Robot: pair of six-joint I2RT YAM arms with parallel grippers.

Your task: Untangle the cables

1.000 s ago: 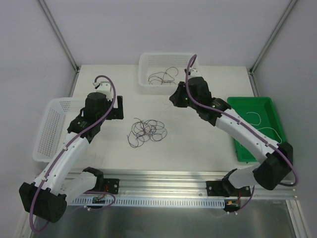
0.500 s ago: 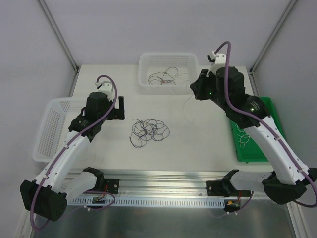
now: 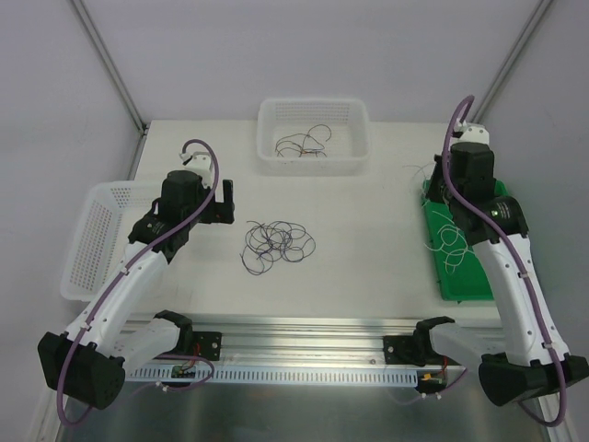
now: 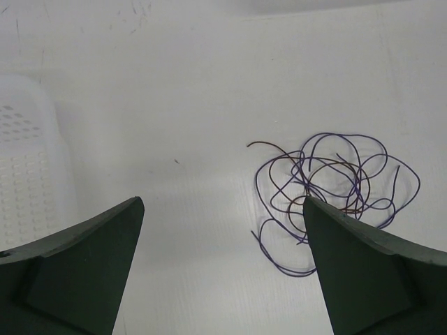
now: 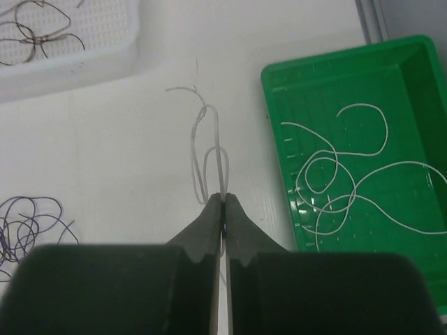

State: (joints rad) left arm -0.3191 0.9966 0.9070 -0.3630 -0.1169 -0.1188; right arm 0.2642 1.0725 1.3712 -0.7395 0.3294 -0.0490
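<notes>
right arm (image 3: 502,249) | swung across the bench from well left of the green tray (image 3: 467,295) to the tray's left rim | right end effector (image 5: 223,199): now by that rim's far end, pinching a white cable (image 5: 216,146) | cable: carried along, loops hanging just left of tray | forearm no longer crosses the tray diagonally

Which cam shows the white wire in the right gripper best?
Right wrist. The white wire loops out close up from the shut tips of the right gripper, just left of the green tray. Top external shows it only as faint strands beside the wrist; left wrist doesn't show it at all.
</notes>
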